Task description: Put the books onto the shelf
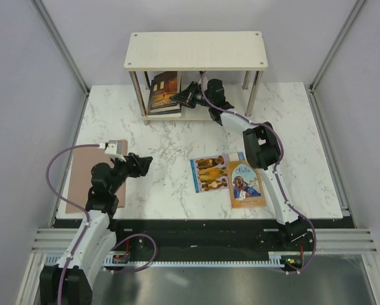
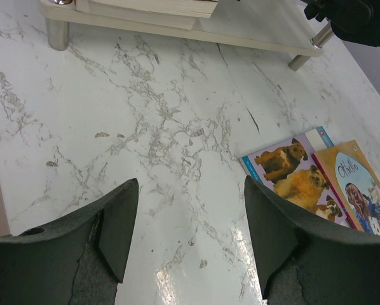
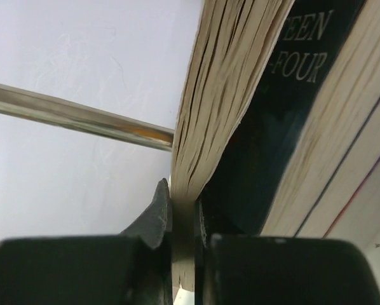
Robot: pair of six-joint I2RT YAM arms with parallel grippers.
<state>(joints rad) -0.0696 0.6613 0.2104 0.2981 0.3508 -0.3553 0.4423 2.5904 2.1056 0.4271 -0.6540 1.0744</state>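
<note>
Paperbacks (image 1: pixel 163 92) lay stacked on the lower board of the shelf (image 1: pixel 196 51), at its left end, long axes running front to back. The right gripper (image 3: pixel 183 210) reached in under the shelf's top board, clenched on the thin edge of a page block (image 3: pixel 222 82) that rested against a dark cover (image 3: pixel 285 95) lettered "…TEEN …-FOUR". Whether those pages belonged to that same book could not be told. In front of the shelf, well apart from it, a dog-covered book (image 1: pixel 209 173) and a tan "Othello" book (image 1: pixel 245 184) lay flat, long axes pointing roughly toward the shelf, the tan one overlapping the other's right edge. The left gripper (image 2: pixel 190 210) hung over the marble table (image 1: pixel 164 136) in front of the shelf's left end, fingers spread wide and grasping nothing. A pinkish-brown sheet (image 1: pixel 82 181) lay further left. Grey walls (image 1: pixel 25 95) enclosed the table. The right wrist view cropped the books closely, and a silver bar (image 3: pixel 82 117) crossed behind them.
</note>
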